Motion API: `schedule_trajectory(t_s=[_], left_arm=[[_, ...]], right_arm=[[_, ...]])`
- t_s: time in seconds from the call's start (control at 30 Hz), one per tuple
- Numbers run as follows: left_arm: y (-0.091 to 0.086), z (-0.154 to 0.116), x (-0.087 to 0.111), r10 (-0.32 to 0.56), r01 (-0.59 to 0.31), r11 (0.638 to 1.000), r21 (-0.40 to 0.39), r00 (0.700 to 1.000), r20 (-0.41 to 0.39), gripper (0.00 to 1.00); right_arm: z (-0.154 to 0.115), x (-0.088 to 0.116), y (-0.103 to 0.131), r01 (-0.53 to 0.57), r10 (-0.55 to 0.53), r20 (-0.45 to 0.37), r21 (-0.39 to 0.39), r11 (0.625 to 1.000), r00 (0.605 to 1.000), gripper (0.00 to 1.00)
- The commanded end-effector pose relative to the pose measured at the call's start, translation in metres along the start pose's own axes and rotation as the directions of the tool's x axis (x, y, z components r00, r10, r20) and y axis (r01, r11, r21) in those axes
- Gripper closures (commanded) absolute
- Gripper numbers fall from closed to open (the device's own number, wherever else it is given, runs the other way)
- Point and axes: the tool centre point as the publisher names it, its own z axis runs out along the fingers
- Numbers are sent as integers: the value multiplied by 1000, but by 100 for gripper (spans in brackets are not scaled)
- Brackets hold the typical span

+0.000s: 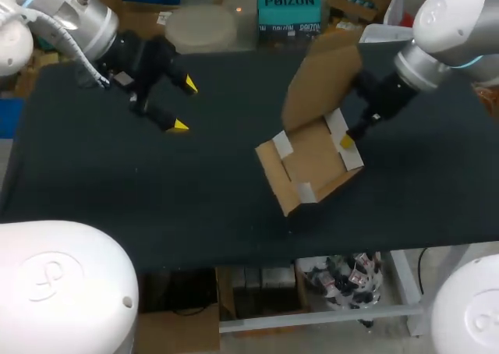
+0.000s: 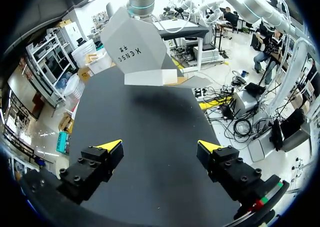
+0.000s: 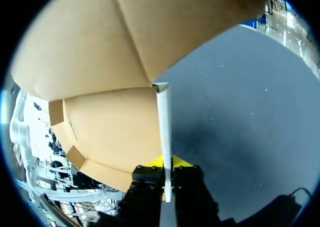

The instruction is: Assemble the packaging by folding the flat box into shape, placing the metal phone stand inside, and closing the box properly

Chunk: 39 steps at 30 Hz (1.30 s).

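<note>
The cardboard box (image 1: 312, 163) lies partly folded right of the table's middle, brown inside, with its big lid flap (image 1: 323, 81) tilted up behind it. My right gripper (image 1: 345, 141) is shut on the box's right side wall. In the right wrist view that wall's white edge (image 3: 163, 132) runs up from between the fingers of my right gripper (image 3: 164, 163), with the brown box (image 3: 115, 122) beside it. My left gripper (image 1: 185, 105) hangs open over the table's far left, away from the box. Ahead of my left gripper (image 2: 160, 147), the box (image 2: 140, 47) shows its pale outside. No metal phone stand shows in any view.
The black tabletop (image 1: 156, 190) spreads between my two grippers. Its front edge (image 1: 234, 259) runs a little below the box, and its right edge lies close behind my right arm (image 1: 437, 34).
</note>
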Motion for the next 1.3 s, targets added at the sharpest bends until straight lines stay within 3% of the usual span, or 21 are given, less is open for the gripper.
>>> schedule_trajectory(t_s=[0.03,0.17,0.3,0.47,0.83,0.93,1.0,1.3], left_arm=[[-5,1,-2,-36,37,998,-50,999,28,0],[-3,7,1,-126,131,990,-49,987,100,0],[7,17,6,-181,188,981,-49,976,119,0],[18,24,11,-157,162,986,-34,982,108,0],[31,38,14,-136,142,989,-42,984,117,0],[36,39,15,-151,159,985,-68,982,112,0],[38,39,15,-155,162,985,-63,982,107,0],[38,39,15,-155,162,985,-63,982,107,0]], right_arm=[[-1,0,1,-1,1,-3,9,1000,1000,100],[-1,0,1,-1,1,-3,9,1000,1000,100],[2,1,0,-175,172,53,50,983,984,100],[1,5,-4,-294,281,131,96,951,951,100],[4,5,-11,-415,383,193,170,894,903,100],[7,4,-17,-468,427,218,192,863,877,100],[9,3,-24,-533,476,278,187,825,834,100],[9,3,-24,-533,476,278,187,825,834,100]])
